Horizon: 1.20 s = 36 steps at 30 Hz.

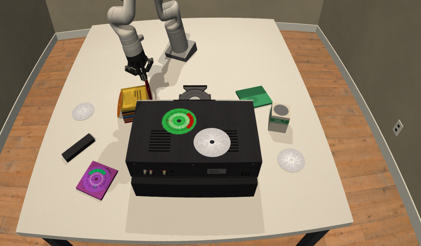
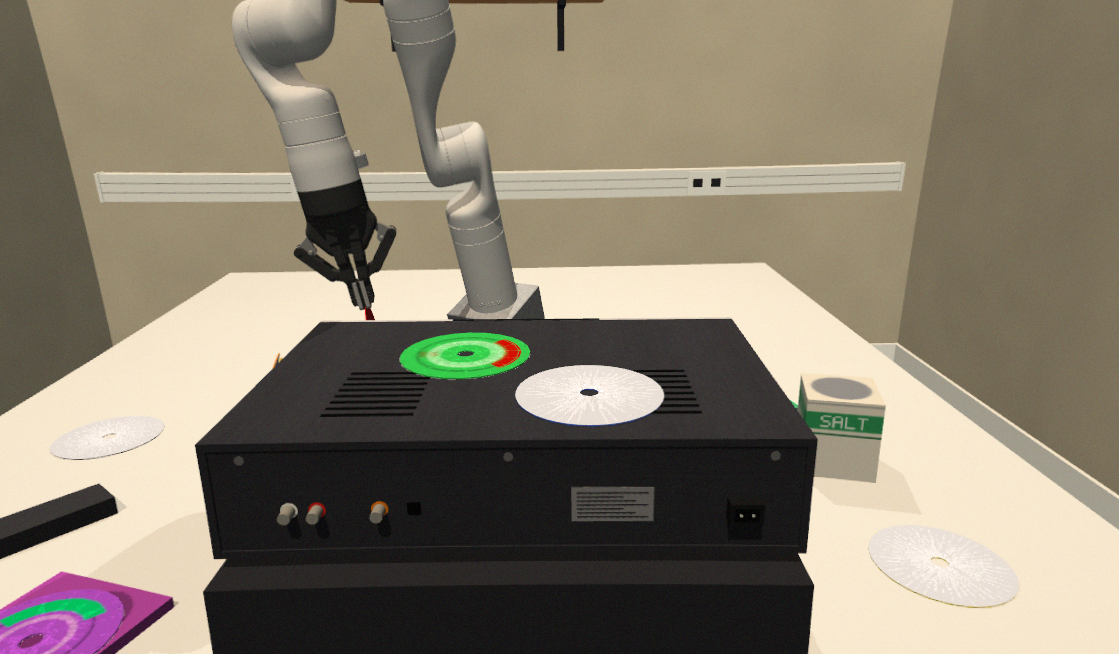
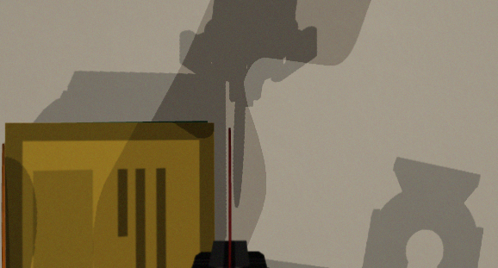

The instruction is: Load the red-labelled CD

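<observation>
My gripper [image 1: 143,76] hangs above the table, behind the player's left rear corner, and it also shows in the exterior view [image 2: 360,296]. It is shut on the top edge of the red-labelled CD [image 1: 147,89], which hangs on edge below the fingers. In the wrist view the CD is a thin red line [image 3: 229,185] rising from the fingertips. The black CD player [image 1: 193,134] stands in the middle of the table. Its tray [image 1: 194,92] is slid out on the far side, its round recess empty.
A stack of cases with a yellow one on top [image 1: 134,97] sits just left of the hanging CD. A green-labelled CD [image 1: 178,122] and a silver disc [image 1: 212,144] lie on the player. A green case [image 1: 253,96], a salt box [image 1: 279,117], a black bar [image 1: 78,147] and a purple case [image 1: 96,179] lie around.
</observation>
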### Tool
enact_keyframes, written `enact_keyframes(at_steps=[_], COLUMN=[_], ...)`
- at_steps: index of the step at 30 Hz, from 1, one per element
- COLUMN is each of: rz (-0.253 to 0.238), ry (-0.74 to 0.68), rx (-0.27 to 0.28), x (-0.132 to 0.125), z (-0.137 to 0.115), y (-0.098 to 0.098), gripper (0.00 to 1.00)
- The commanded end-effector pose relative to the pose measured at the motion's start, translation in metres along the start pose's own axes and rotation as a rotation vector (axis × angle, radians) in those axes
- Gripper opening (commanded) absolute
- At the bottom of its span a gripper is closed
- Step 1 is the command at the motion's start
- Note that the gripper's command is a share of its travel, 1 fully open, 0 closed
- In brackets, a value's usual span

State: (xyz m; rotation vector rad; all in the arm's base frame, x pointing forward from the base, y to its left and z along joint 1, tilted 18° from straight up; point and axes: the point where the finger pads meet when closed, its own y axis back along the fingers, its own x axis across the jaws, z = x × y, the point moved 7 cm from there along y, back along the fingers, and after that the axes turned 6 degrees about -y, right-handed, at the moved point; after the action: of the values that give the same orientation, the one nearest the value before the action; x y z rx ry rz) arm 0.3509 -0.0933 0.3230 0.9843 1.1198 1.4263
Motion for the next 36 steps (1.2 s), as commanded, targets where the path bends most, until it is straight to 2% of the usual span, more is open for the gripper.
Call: enact_keyframes(at_steps=[1, 16, 36], rz=[0.001, 0.000, 0.007], ry=[0.004, 0.003, 0.011], rx=[-0.007, -0.007, -0.010], x=[0.003, 0.009, 0.017], z=[0.002, 0.000, 0.000], y=[0.007, 0.043, 0.079], gripper=[0.11, 0.11, 0.11])
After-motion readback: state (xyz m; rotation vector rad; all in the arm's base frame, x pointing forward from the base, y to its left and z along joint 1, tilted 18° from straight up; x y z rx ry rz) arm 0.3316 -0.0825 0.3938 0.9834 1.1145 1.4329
